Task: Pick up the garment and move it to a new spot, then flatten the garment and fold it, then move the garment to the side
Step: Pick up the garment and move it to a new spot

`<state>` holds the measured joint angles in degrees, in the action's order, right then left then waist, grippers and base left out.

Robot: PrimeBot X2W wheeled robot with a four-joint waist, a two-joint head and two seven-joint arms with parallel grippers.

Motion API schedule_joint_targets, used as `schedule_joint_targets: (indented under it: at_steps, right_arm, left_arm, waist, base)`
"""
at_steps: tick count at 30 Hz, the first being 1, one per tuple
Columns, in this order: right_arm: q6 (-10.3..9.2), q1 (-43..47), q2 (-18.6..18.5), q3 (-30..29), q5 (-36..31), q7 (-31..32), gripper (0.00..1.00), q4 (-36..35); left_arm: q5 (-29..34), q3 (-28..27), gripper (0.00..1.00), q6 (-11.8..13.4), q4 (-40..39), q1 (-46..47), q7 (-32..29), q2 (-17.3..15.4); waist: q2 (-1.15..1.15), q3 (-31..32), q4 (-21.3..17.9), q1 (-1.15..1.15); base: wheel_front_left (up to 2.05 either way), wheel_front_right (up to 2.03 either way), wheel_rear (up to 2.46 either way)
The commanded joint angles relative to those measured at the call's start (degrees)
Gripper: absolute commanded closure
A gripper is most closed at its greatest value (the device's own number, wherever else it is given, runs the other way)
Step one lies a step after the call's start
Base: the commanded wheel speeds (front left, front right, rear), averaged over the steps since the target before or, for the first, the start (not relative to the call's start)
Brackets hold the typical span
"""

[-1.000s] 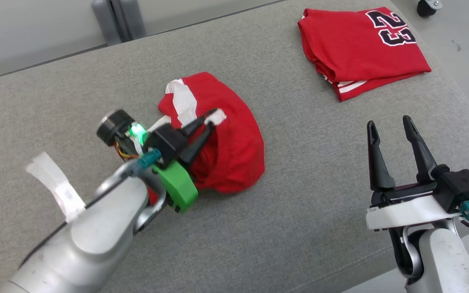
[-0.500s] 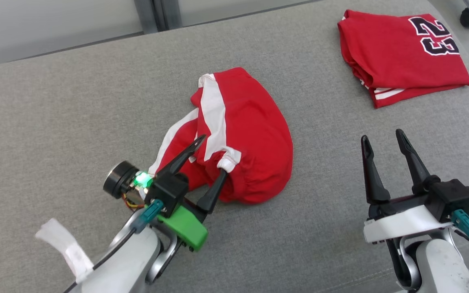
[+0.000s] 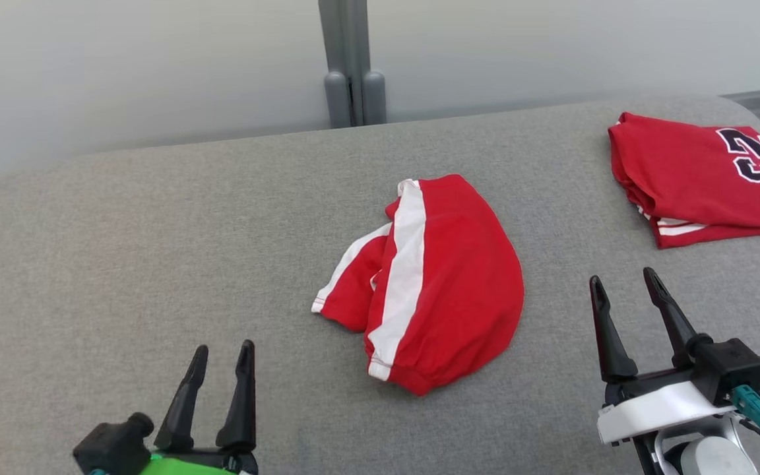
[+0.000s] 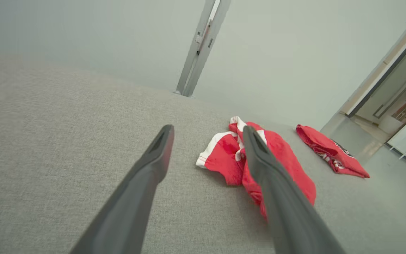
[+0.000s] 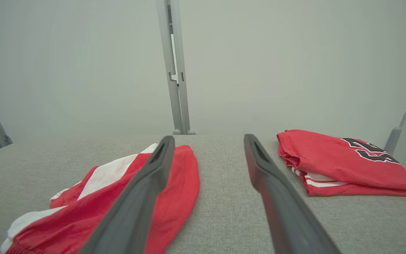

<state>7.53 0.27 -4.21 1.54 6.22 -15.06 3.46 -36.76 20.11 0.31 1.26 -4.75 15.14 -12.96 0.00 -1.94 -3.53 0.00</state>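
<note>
The left claw sits at the lower left of the head view, fingers spread and pointing up the picture, holding nothing. Its tips hang over the grey fabric surface, touching no cloth. In the left wrist view, the right-hand finger crosses in front of part of the garment, but the head view shows the two well apart.

The right claw stands at the lower right, also spread wide and grasping nothing. A strip of grey surface lies between it and the cloth.

The garment, red with a broad white stripe, lies crumpled near the middle of the surface, ahead of both claws and between them. It is nearer the right claw than the left. Its rounded red bulk faces the right claw. A smaller white-edged flap sticks out toward the left side. In the right wrist view it lies low on the left, partly behind that claw's left finger.

A folded red jersey with a dark number 23 rests flat at the far right of the surface, well apart from the garment. A grey post rises against the pale wall beyond the far edge.
</note>
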Motion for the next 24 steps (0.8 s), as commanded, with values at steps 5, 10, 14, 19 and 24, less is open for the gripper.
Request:
schedule_joint_targets:
  at_steps: [5,10,14,19,24]
  right_arm:
    - [-0.10,2.57,-0.42,-0.66,0.30,-0.15,0.00,-0.35]
    - [-0.10,4.36,-0.02,-1.11,0.70,-0.15,0.00,-0.33]
    - [-0.10,5.84,0.29,-0.94,0.92,-0.15,0.00,-0.29]
    - [-0.10,7.92,0.67,-1.17,1.20,-0.15,0.00,-0.12]
    - [-0.10,9.22,0.80,-0.58,1.12,-0.15,0.00,0.18]
  left_arm:
    - [3.79,-10.81,0.00,-3.26,-3.40,-5.91,-0.03,5.16]
    - [12.17,-19.17,0.00,-3.47,-6.14,-10.64,-0.03,9.28]
    - [15.98,-20.73,0.00,-3.77,-6.64,-13.48,-0.03,9.98]
    - [20.46,-18.54,0.00,-3.23,-6.14,-14.30,-0.03,10.02]
    - [25.25,-17.08,0.00,-2.70,-5.71,-14.01,-0.03,10.00]
  waist:
    - [0.00,4.22,3.79,0.00]
    - [0.00,6.25,3.01,0.00]
    - [0.00,7.61,2.08,0.00]
    - [0.00,8.58,1.86,0.00]
    - [0.00,9.04,1.60,0.00]
  base:
    - [0.00,0.00,0.00]
    - [0.00,0.00,0.00]
    - [0.00,0.00,0.00]
    - [0.00,0.00,0.00]
    - [0.00,0.00,0.00]
